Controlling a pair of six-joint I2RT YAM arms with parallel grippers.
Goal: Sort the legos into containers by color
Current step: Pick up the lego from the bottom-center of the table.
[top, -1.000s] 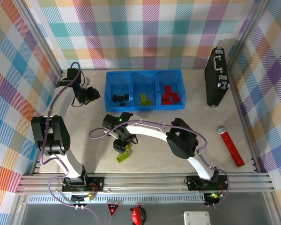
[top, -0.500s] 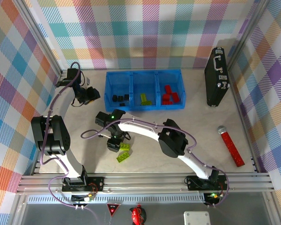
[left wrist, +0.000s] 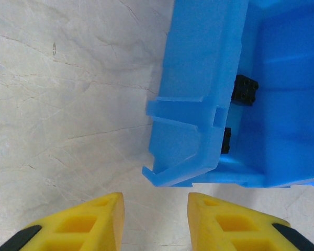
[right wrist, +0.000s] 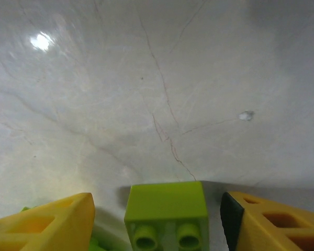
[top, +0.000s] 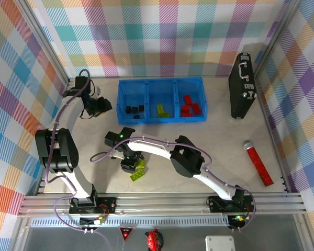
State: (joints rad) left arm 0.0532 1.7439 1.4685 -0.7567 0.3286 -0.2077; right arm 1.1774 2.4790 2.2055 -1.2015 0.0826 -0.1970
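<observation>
Right end effector (right wrist: 157,209) stands half-open astride the lime-green lego (right wrist: 166,201) — nothing gripped. Centre it, then close on the flat sides.

Shows a blue tray (top: 162,119) at the back of the tabletop (top: 220,141), holding black legos (top: 134,109) in the left compartment, a lime-green lego (top: 161,110) in the middle and red legos (top: 189,105) in the right. Has the left jaws just beside the tray's left wall and the right jaws over a loose lime-green lego (top: 137,173) near the front, well apart from the tray. Also shows a black briefcase (top: 242,86) at the far right and a red stick (top: 258,162) lying flat nearer the front right.
</observation>
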